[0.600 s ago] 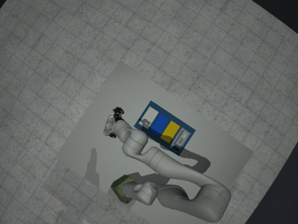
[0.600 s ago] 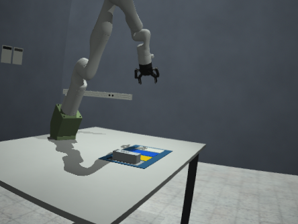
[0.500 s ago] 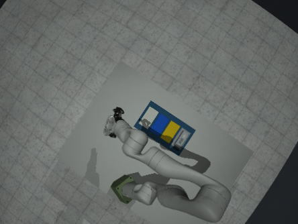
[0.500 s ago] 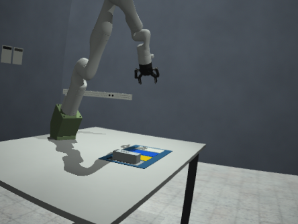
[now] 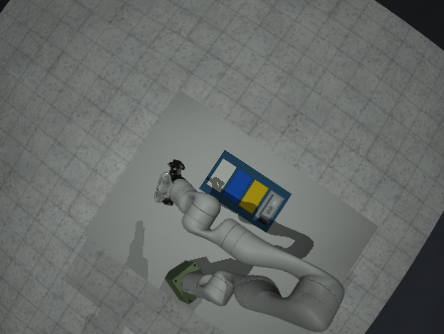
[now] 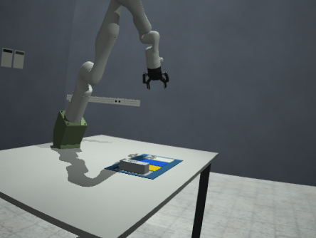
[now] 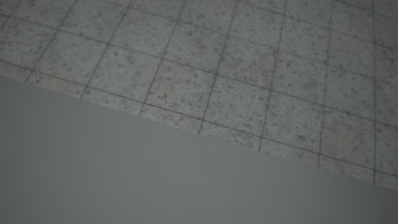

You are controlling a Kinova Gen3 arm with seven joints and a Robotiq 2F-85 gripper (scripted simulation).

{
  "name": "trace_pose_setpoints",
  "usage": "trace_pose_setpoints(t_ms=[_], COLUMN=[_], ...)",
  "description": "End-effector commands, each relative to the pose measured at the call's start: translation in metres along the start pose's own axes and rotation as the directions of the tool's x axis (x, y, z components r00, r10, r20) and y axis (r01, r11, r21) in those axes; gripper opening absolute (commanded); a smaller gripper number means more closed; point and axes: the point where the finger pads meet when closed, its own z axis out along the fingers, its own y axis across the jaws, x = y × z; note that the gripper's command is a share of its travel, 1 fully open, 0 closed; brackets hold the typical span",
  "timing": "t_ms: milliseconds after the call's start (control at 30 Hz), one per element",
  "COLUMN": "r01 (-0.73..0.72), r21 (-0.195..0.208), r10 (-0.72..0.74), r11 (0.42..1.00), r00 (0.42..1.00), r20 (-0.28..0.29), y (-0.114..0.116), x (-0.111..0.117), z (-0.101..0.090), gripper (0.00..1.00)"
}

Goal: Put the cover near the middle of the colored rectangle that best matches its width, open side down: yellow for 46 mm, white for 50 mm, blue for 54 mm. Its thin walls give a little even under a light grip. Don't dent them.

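Note:
The cover (image 5: 270, 207) (image 6: 134, 166) is a pale grey box lying on the near end of a dark blue mat (image 5: 212, 172) (image 6: 156, 175), beside the yellow rectangle (image 5: 254, 194) (image 6: 156, 168). The blue rectangle (image 5: 239, 183) (image 6: 161, 163) and the white rectangle (image 5: 224, 173) (image 6: 164, 159) follow in a row. My gripper (image 6: 155, 84) (image 5: 175, 166) is open and empty, high above the table and off to the side of the mat. The wrist view shows only the table's edge and the floor, with no fingers in it.
The grey table (image 5: 150, 210) (image 6: 107, 199) (image 7: 125, 185) carries the arm's green base (image 5: 181, 282) (image 6: 68, 131) at one side. The tiled floor (image 7: 250, 65) lies beyond the table edge. A dark wall stands behind.

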Motion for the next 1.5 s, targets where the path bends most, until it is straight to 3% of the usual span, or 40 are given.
trace_pose_setpoints(t_ms=[0,200,433,500,733,867,1000,1067,1200,1467], r01=[0.0,-0.029,-0.157,-0.157,-0.389,-0.541,-0.681,-0.681,-0.789,-0.874], r21=[-0.001,-0.006,-0.032,-0.032,-0.1,-0.162,-0.237,-0.237,-0.318,-0.456], r10=[0.0,0.029,0.159,0.159,0.4,0.563,0.72,0.72,0.85,0.985], r11=[1.0,1.0,0.987,0.987,0.916,0.825,0.693,0.693,0.526,0.165], r00=[1.0,1.0,0.986,0.986,0.908,0.811,0.67,0.67,0.495,0.125], r20=[-0.001,0.009,0.054,0.054,0.125,0.16,0.18,0.18,0.179,0.117], y=[0.0,0.005,0.023,0.023,0.051,0.063,0.067,0.067,0.063,0.031], x=[0.001,-0.007,-0.042,-0.042,-0.115,-0.174,-0.234,-0.234,-0.308,-0.417], z=[0.0,0.003,0.016,0.016,0.034,0.042,0.046,0.046,0.045,0.03], gripper=[1.0,1.0,1.0,1.0,1.0,1.0,1.0,1.0,1.0,1.0])
